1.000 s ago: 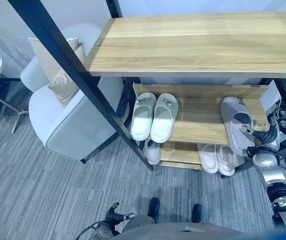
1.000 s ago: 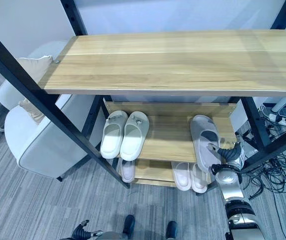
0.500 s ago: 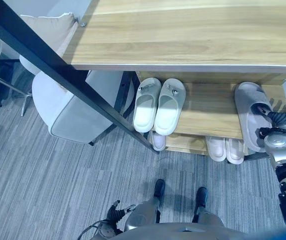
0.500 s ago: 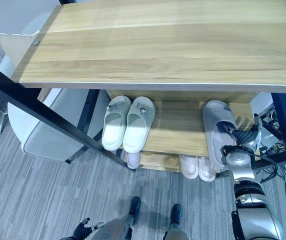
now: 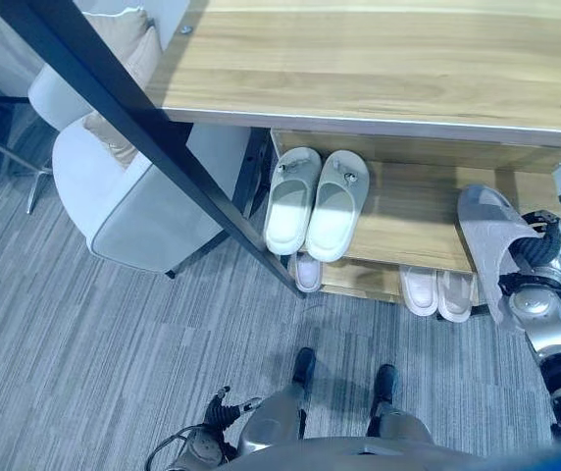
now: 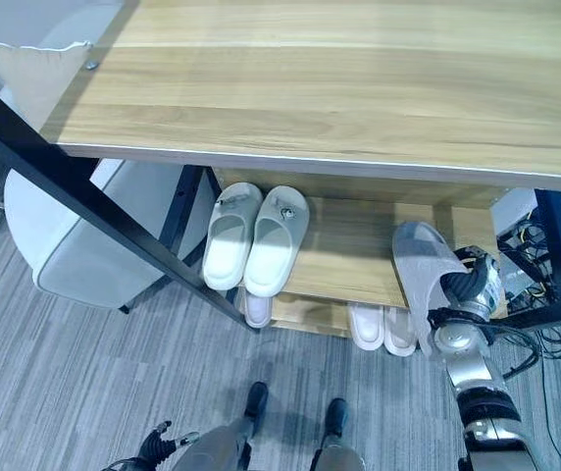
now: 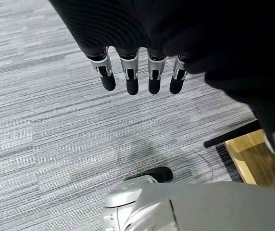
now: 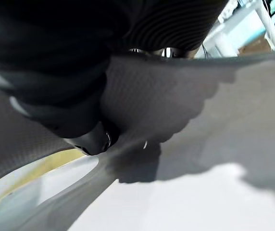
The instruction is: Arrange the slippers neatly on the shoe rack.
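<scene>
One grey slipper (image 6: 424,280) in transit — gripped by the right hand (image 6: 469,289) at the right end of the shoe rack's middle shelf (image 6: 354,250). In the head views the slipper is tilted, one end over the shelf boards and the other end hanging past the front edge; half a second ago it lay flatter, lengthwise along the shelf, so it has been tipped up and drawn slightly outward. Judgement: the hand is taking it off the shelf, not releasing it.

Right hand, fingers: in its own wrist view the grey slipper (image 8: 185,125) presses right against the palm, with the thumb curled onto its surface — a closed hold on the slipper.

Left hand (image 7: 137,77): idle, low at the robot's side above the grey carpet (image 7: 46,134); fingers straight and relaxed, holding nothing.

Further stock on the shoe rack:
- One cream pair (image 5: 315,201), side by side at the left of the middle shelf, toes inward, already tidy.
- One pale pair (image 5: 437,291) on the lower shelf, beneath the held slipper.
- One single pale slipper (image 5: 306,273) on the lower shelf, partly hidden under the cream pair.
- Top board (image 5: 379,59): bare wood.

Beside the rack: a white armchair (image 5: 128,211) with a beige cushion (image 5: 128,69).

Status: the grey slipper is not yet set down; it is being taken off the shelf. Risk: the overhanging end could slip off the front on release.
</scene>
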You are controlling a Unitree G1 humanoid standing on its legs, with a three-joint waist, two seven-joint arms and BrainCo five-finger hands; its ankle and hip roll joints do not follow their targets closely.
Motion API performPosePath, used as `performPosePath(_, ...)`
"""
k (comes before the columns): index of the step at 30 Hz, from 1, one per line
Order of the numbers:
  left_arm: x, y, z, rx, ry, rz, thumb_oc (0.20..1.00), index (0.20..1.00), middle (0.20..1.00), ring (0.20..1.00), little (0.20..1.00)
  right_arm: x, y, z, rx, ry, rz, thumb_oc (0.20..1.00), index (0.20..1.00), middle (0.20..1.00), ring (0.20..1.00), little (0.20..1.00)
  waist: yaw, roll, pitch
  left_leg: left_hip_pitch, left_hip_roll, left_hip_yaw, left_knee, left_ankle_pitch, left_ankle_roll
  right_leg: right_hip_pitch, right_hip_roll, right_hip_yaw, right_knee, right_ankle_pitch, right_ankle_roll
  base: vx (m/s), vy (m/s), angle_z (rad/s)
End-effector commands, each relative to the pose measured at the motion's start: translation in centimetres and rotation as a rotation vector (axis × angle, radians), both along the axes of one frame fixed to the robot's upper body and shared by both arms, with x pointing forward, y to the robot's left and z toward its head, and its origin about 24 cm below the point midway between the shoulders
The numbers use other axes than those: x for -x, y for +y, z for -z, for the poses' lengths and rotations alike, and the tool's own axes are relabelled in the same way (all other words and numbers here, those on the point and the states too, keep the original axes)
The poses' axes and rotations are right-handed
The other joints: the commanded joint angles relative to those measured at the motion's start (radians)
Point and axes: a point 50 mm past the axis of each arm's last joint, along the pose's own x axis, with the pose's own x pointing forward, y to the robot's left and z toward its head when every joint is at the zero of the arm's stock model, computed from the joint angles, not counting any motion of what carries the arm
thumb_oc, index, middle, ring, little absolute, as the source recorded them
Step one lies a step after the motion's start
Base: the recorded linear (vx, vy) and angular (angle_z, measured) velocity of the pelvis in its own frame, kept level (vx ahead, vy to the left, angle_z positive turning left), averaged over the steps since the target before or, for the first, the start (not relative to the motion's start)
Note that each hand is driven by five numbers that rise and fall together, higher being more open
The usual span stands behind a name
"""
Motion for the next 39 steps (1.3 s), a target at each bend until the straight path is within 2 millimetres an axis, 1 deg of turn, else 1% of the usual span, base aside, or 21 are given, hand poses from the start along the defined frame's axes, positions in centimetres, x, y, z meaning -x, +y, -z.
performPosePath(1, 0.6, -0.5, 0.4, -0.028, 0.052, 0.03, 1.0, 1.0, 1.0, 1.0, 1.0, -0.3, 0.9, -2.6, 0.079, -0.104, -0.09, 0.2, 0.2, 0.2, 0.2, 0.2, 0.017, -0.028, -0.067, 0.023, 0.003, 0.078, 0.007, -0.11, -0.017, 0.074, -0.069, 0.007, 0.011, -0.074, 0.083, -0.01, 0.008, -0.05)
performPosePath(4, 1.5, 0.1, 0.5, -0.025, 0.069, -0.023, 1.0, 1.0, 1.0, 1.0, 1.0, -0.6, 1.9, -3.8, 0.057, -0.155, -0.153, 0.2, 0.2, 0.2, 0.2, 0.2, 0.013, -0.034, -0.07, 0.044, 0.007, 0.09, 0.007, -0.119, -0.008, 0.078, -0.064, 0.032, 0.011, -0.071, 0.085, -0.03, 0.022, -0.14)
performPosePath(5, 1.9, 0.4, 0.6, -0.034, 0.085, -0.026, 1.0, 1.0, 1.0, 1.0, 1.0, -1.0, 2.9, -4.4, -0.007, -0.203, -0.206, 0.2, 0.2, 0.2, 0.2, 0.2, 0.012, -0.037, -0.071, 0.051, 0.009, 0.093, 0.007, -0.12, -0.004, 0.079, -0.063, 0.042, 0.011, -0.07, 0.084, -0.03, 0.062, -0.4)
performPosePath(6, 2.4, 1.5, 0.5, -0.042, 0.099, -0.118, 1.0, 1.0, 1.0, 1.0, 1.0, -1.2, 5.8, -5.2, -0.172, -0.282, -0.385, 0.2, 0.2, 0.2, 0.2, 0.2, 0.015, -0.051, -0.074, 0.079, 0.01, 0.109, 0.007, -0.131, 0.009, 0.094, -0.063, 0.067, 0.011, -0.075, 0.082, 0.01, 0.047, -0.52)
performPosePath(10, 0.2, 2.2, -0.1, -0.021, 0.009, -0.174, 1.0, 1.0, 1.0, 1.0, 1.0, 0.6, 7.8, -4.3, -0.288, -0.236, -0.569, 0.2, 0.2, 0.2, 0.2, 0.2, 0.008, -0.082, -0.04, 0.048, 0.002, 0.126, 0.137, -0.172, 0.018, 0.108, -0.077, 0.084, 0.064, -0.105, 0.072, -0.06, -0.014, -0.31)
performPosePath(11, -1.1, 2.3, -0.6, -0.013, -0.04, -0.178, 1.0, 1.0, 1.0, 1.0, 1.0, 0.9, 8.2, -4.1, -0.31, -0.231, -0.601, 0.2, 0.2, 0.2, 0.2, 0.2, 0.003, -0.088, -0.014, 0.009, -0.002, 0.127, 0.202, -0.186, 0.018, 0.081, -0.083, 0.09, 0.12, -0.118, 0.067, -0.5, -0.042, 0.16)
performPosePath(12, -4.3, 2.7, -1.9, 0.016, -0.181, -0.205, 1.0, 1.0, 1.0, 1.0, 1.0, 1.3, 9.0, -3.8, -0.438, -0.248, -0.676, 0.2, 0.2, 0.2, 0.2, 0.2, -0.013, -0.089, 0.07, -0.089, -0.004, 0.125, 0.327, -0.218, 0.018, -0.036, -0.086, 0.111, 0.274, -0.151, 0.052, -0.46, -0.025, 0.16)
performPosePath(13, -4.3, 2.7, -1.9, 0.016, -0.182, -0.205, 1.0, 1.0, 1.0, 1.0, 1.0, 1.3, 9.0, -3.8, -0.438, -0.249, -0.677, 0.2, 0.2, 0.2, 0.2, 0.2, -0.013, -0.089, 0.068, -0.095, -0.004, 0.126, 0.332, -0.22, 0.018, -0.043, -0.087, 0.112, 0.279, -0.153, 0.052, -0.61, -0.007, 0.21)
performPosePath(14, -7.4, 3.3, -3.9, 0.007, -0.356, -0.202, 1.0, 1.0, 1.0, 1.0, 1.0, 1.7, 9.7, -3.9, -0.624, -0.329, -0.743, 0.2, 0.2, 0.2, 0.2, 0.2, -0.022, -0.082, 0.11, -0.204, 0.008, 0.117, 0.445, -0.237, 0.018, -0.185, -0.092, 0.124, 0.458, -0.191, 0.041, -0.32, -0.005, 0.04)
performPosePath(16, -8.0, 3.6, -4.5, 0.01, -0.4, -0.225, 1.0, 1.0, 1.0, 1.0, 1.0, 1.9, 10.0, -3.9, -0.666, -0.35, -0.764, 0.2, 0.2, 0.2, 0.2, 0.2, -0.024, -0.081, 0.113, -0.25, 0.011, 0.114, 0.488, -0.245, 0.017, -0.233, -0.1, 0.126, 0.511, -0.212, 0.036, -0.24, -0.027, -0.01)
performPosePath(19, -9.5, 4.9, -6.2, 0.042, -0.552, -0.406, 1.0, 1.0, 1.0, 1.0, 1.0, 2.6, 11.2, -5.0, -0.771, -0.404, -0.893, 0.2, 0.2, 0.2, 0.2, 0.2, -0.032, -0.072, 0.162, -0.444, 0.024, 0.096, 0.748, -0.312, 0.031, -0.435, -0.101, 0.158, 0.798, -0.33, -0.012, -0.25, -0.08, 0.12)
performPosePath(20, -9.8, 5.2, -6.3, 0.06, -0.583, -0.494, 1.0, 1.0, 1.0, 1.0, 1.0, 2.4, 11.9, -6.6, -0.797, -0.472, -0.964, 0.2, 0.2, 0.2, 0.2, 0.2, -0.03, -0.069, 0.178, -0.543, 0.037, 0.092, 0.89, -0.379, 0.034, -0.551, -0.092, 0.186, 0.936, -0.406, -0.029, -0.32, -0.122, 0.08)
performPosePath(21, -10.1, 5.5, -6.5, 0.088, -0.622, -0.619, 1.0, 1.0, 1.0, 1.0, 1.0, 2.0, 12.4, -8.9, -0.729, -0.518, -1.033, 0.2, 0.2, 0.2, 0.2, 0.2, -0.032, -0.066, 0.184, -0.684, 0.05, 0.099, 1.036, -0.42, 0.031, -0.699, -0.079, 0.209, 1.061, -0.451, -0.047, -0.25, -0.087, -0.24)
performPosePath(22, -10.6, 5.8, -7.3, 0.086, -0.679, -0.634, 1.0, 1.0, 1.0, 1.0, 1.0, 1.9, 12.6, -9.9, -0.696, -0.532, -1.052, 0.2, 0.2, 0.2, 0.2, 0.2, -0.032, -0.062, 0.187, -0.754, 0.054, 0.101, 1.104, -0.437, 0.028, -0.759, -0.071, 0.221, 1.109, -0.468, -0.055, -0.32, -0.078, -0.5)
performPosePath(23, -12.8, 5.0, -9.6, 0.155, -0.83, -0.612, 1.0, 1.0, 1.0, 1.0, 1.0, 1.5, 13.5, -12.3, -0.584, -0.561, -1.125, 0.2, 0.2, 0.2, 0.2, 0.2, -0.025, -0.053, 0.198, -0.889, 0.06, 0.086, 1.249, -0.483, 0.032, -0.893, -0.068, 0.236, 1.236, -0.502, -0.067, -0.19, -0.064, -0.43)
performPosePath(27, -15.8, 2.5, -15.0, 0.348, -1.093, -0.498, 1.0, 1.0, 1.0, 1.0, 1.0, 1.5, 14.5, -13.7, -0.633, -0.56, -1.239, 0.2, 0.2, 0.2, 0.2, 0.2, -0.016, -0.022, 0.192, -1.098, 0.065, 0.06, 1.509, -0.568, 0.046, -1.11, -0.077, 0.272, 1.49, -0.584, -0.073, -0.01, -0.068, 0.04)
performPosePath(30, -17.8, 1.6, -19.1, 0.394, -1.251, -0.395, 1.0, 1.0, 1.0, 1.0, 1.0, 0.0, 15.8, -15.5, -0.551, -0.544, -1.287, 0.2, 0.2, 0.2, 0.2, 0.2, -0.006, -0.001, 0.202, -1.253, 0.049, 0.051, 1.736, -0.641, 0.046, -1.273, -0.088, 0.298, 1.735, -0.661, -0.08, 0.09, -0.04, -0.02)
performPosePath(33, -17.6, 2.7, -19.6, 0.4, -1.271, -0.431, 1.0, 1.0, 1.0, 1.0, 1.0, -1.3, 15.9, -16.6, -0.523, -0.552, -1.288, 0.2, 0.2, 0.2, 0.2, 0.2, 0.007, 0.012, 0.197, -1.345, 0.036, 0.037, 1.892, -0.694, 0.052, -1.375, -0.086, 0.318, 1.9, -0.712, -0.087, 0.15, -0.034, 0.37)
performPosePath(35, -16.9, 4.0, -18.0, 0.371, -1.205, -0.499, 1.0, 1.0, 1.0, 1.0, 1.0, -4.0, 16.8, -19.6, -0.347, -0.537, -1.246, 0.2, 0.2, 0.2, 0.2, 0.2, 0.031, 0.025, 0.218, -1.414, 0.024, 0.0, 2.08, -0.755, 0.05, -1.459, -0.077, 0.371, 2.109, -0.76, -0.091, 0.2, -0.011, -0.01)
performPosePath(36, -16.9, 4.0, -18.0, 0.371, -1.205, -0.499, 1.0, 1.0, 1.0, 1.0, 1.0, -4.0, 16.9, -19.6, -0.347, -0.537, -1.246, 0.2, 0.2, 0.2, 0.2, 0.2, 0.03, 0.025, 0.218, -1.415, 0.024, 0.0, 2.08, -0.755, 0.05, -1.459, -0.077, 0.372, 2.11, -0.761, -0.091, 0.19, 0.008, -0.05)
performPosePath(39, -15.6, 4.8, -15.9, 0.371, -1.128, -0.582, 1.0, 1.0, 1.0, 1.0, 1.0, -6.5, 17.1, -23.7, -0.205, -0.569, -1.146, 0.2, 0.2, 0.2, 0.2, 0.2, 0.049, 0.028, 0.251, -1.448, 0.01, -0.026, 2.261, -0.816, 0.04, -1.496, -0.07, 0.438, 2.312, -0.802, -0.087, 0.14, 0.008, 0.02)
